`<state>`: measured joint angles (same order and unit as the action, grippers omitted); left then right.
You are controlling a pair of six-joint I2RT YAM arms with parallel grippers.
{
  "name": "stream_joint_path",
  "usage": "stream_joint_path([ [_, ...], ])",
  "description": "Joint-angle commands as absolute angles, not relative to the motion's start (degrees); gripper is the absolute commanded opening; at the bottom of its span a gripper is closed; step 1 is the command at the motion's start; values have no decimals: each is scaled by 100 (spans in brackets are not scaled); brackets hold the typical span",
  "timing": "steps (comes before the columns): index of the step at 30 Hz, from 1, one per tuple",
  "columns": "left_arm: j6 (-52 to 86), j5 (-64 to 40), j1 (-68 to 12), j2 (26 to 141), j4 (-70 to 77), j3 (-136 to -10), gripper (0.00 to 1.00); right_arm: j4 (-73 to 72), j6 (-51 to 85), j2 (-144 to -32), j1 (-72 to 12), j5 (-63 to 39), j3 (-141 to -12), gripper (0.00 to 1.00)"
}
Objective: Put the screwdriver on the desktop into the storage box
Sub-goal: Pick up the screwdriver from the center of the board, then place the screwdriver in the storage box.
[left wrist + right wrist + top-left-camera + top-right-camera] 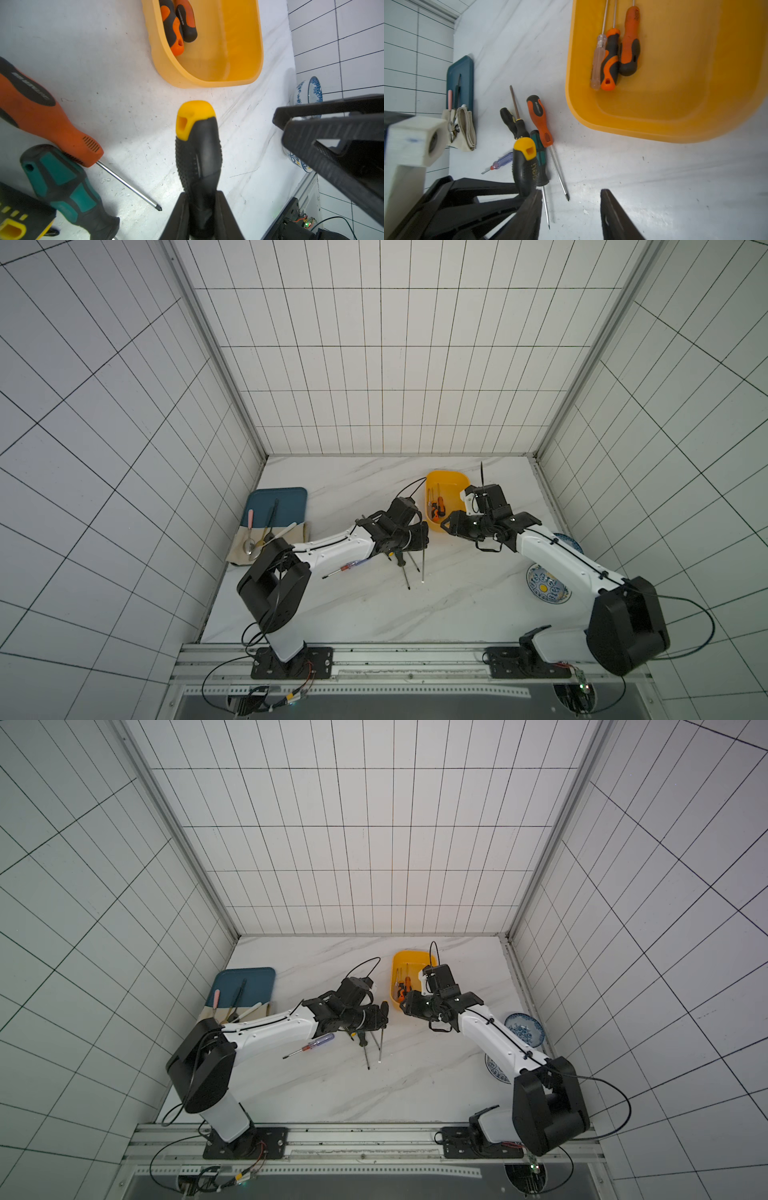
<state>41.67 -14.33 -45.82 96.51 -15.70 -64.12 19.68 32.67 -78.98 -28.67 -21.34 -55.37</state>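
My left gripper [200, 207] [417, 537] is shut on the neck of a black screwdriver with a yellow cap [197, 145] [525, 166], held above the desktop [353, 614]. Its handle points toward the yellow storage box [446, 483] [411, 965] [239, 41]. Three screwdrivers [612, 56] lie inside the box. On the desktop lie an orange one [539, 118], a green one [539, 160], a small black one [510, 122] and a purple one [349, 566]. My right gripper [571, 212] [449, 524] is open and empty beside the box's near end, facing the left gripper.
A dark-blue tray [286, 497] with cutlery and a beige cloth [237, 547] sit at the far left. A patterned plate [546, 585] and a blue-and-white bowl [523, 1031] lie under the right arm. Tiled walls close in three sides.
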Motion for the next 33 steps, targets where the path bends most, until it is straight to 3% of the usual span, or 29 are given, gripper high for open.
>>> stream_joint_path([
  [1,4219,-1667,-4649,9401,-911,-6320,0,1512,3394,-7993,-3031,-2663,-5562,49],
  [15,4108,-1877,-4728,9028,-497,-6085,0,1364,3349,-8197,-3187,-3110,-5658,43],
  [23,4078,-1852,-4729,8917,-534,-6039,0,1304,3349,-8209,-3176,-3102,-5667,20],
  [24,4078,-1831,-4725,8915,-564,-6039,2,1340,3340,-8200,-3173,-3026,-5674,19],
  [26,4102,-1776,-4705,8920,-659,-6029,21,1511,3280,-8223,-3114,-2936,-5763,17],
  [29,4185,-1730,-4629,8856,-712,-5928,40,1768,3261,-8276,-2970,-2743,-5924,17],
  [33,4250,-1705,-4447,8597,-759,-5678,47,2150,3183,-8446,-2740,-2455,-6276,17],
])
